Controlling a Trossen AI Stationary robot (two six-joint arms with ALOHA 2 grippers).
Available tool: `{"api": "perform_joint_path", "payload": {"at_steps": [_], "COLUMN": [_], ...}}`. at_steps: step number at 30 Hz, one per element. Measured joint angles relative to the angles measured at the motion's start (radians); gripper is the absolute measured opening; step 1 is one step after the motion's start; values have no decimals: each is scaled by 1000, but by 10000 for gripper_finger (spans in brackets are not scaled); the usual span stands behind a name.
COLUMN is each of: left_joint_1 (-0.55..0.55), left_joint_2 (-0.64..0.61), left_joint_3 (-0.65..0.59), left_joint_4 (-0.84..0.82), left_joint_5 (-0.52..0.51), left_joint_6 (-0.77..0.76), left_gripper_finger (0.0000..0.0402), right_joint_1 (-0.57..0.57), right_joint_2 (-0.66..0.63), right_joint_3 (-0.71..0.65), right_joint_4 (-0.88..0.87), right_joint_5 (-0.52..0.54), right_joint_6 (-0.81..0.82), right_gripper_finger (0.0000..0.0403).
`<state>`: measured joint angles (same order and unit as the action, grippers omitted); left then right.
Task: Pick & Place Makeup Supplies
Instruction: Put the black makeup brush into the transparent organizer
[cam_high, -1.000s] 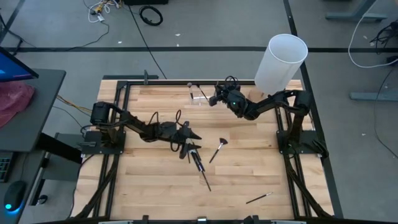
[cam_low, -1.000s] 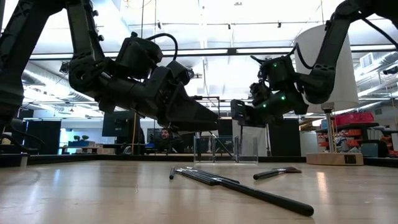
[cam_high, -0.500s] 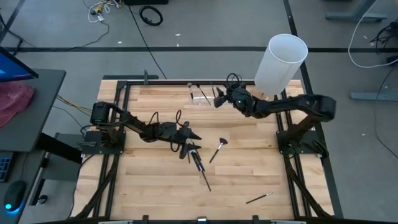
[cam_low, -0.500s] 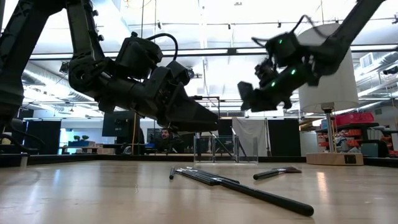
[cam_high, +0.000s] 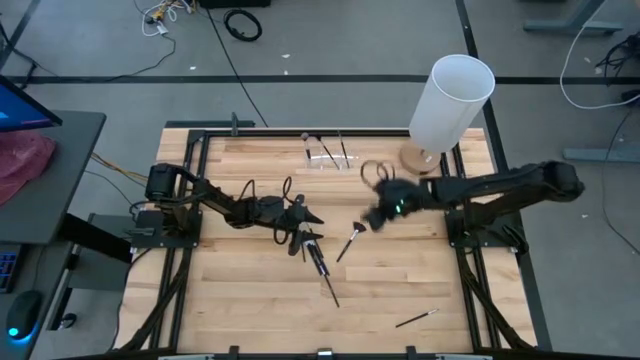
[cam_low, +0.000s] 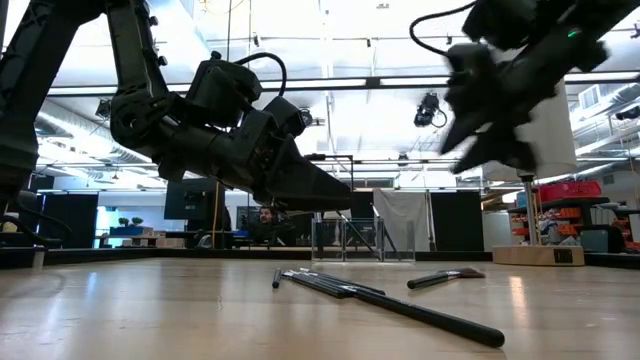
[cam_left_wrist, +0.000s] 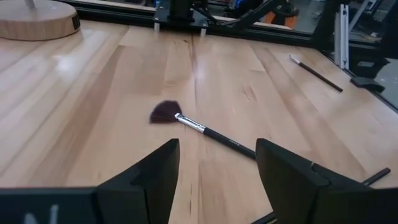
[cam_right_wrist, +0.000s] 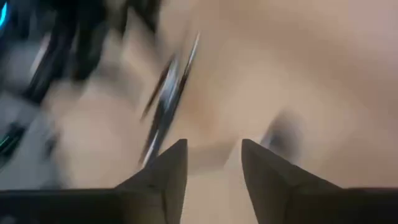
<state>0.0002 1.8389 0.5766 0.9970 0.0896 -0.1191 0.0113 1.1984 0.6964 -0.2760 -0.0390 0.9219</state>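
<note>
Two grippers, and only yours on the right moved: the right gripper (cam_high: 371, 220) swung away from the clear holder (cam_high: 325, 155) at the back edge and now sits right by the fan brush (cam_high: 351, 238), fingers apart and empty. That looks like the next pickup. The left gripper (cam_high: 303, 232) hangs wide over the bundle of dark sticks (cam_high: 320, 265) mid-table. One thin stick (cam_high: 415, 319) lies near the front.

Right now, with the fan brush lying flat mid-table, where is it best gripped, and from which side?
Grip the fan brush on its thin black handle, just behind the silvery ferrule, coming straight down from above with the fingers across the handle. It lies flat and alone on bare wood, and the splayed bristles would crush. The right claw, open, is nearest.
</note>
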Motion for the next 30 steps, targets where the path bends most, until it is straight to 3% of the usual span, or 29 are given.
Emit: {"api": "perform_joint_path", "payload": {"at_steps": [5,11,15,17,23,26,30], "left_joint_1": [1,1,2,2,0,0,0], "left_joint_2": [0,0,0,0,0,0,0], "left_joint_3": [0,0,0,0,0,0,0], "left_joint_4": [0,1,1,1,-2,-5,-9], "left_joint_5": [-9,-12,-11,-11,-11,-9,-7], "left_joint_6": [24,75,108,113,112,112,112], "left_gripper_finger": [216,216,216,216,216,216,216], "right_joint_1": [285,646,834,876,843,867,881], "right_joint_2": [13,40,84,119,224,243,249], "right_joint_3": [0,0,0,-1,-10,-58,-129], "right_joint_4": [-66,-57,-34,-5,5,88,153], "right_joint_5": [-183,-162,-135,-144,-208,-315,-339], "right_joint_6": [403,1025,1370,1397,1396,1431,1442], "right_gripper_finger": [126,109,127,149,215,226,225]}}
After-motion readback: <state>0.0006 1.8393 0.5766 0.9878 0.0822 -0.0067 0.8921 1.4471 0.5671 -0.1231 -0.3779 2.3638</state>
